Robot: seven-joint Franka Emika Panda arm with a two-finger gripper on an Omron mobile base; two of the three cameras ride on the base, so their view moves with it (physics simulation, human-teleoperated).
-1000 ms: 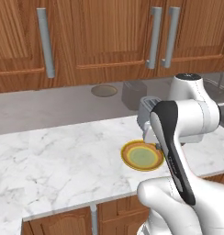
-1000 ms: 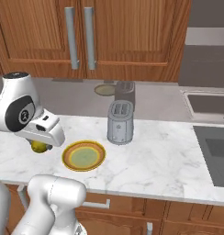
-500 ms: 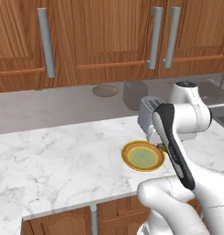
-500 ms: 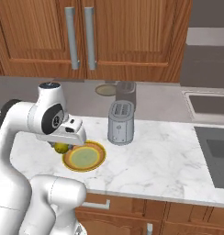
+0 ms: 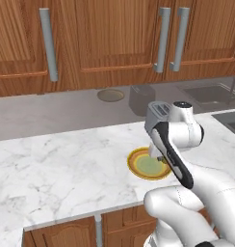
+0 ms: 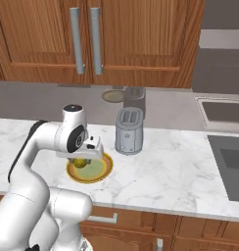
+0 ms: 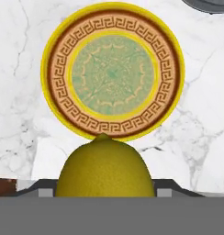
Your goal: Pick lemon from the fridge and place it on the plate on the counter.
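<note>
Lemon point(image 7: 104, 166) sits closest to my hand camera, bulging up between the fingers, which I read as clamped on it, since the tips themselves show on either side of the fruit. In the right base view I see it as a small olive blob under the hand point(image 6: 81, 162), held above the near-left part of the plate point(image 6: 103, 172). So I'm in the carry-and-place step: the fruit is out of the fridge and over the surface point(image 6: 180, 171), not yet set down.

Beyond the lemon, the hand view shows the plate's patterned rim and pale green centre lying ahead, which tells me my grip hangs over the near rim, not the middle. My next move, as I judge it, calls for nudging forward until the lemon is over the centre, lowering until it nearly touches, then letting go gently so it does not roll off.

Further back stands the toaster point(image 6: 129, 130), just beside the plate's far right; I should keep clear of it.
</note>
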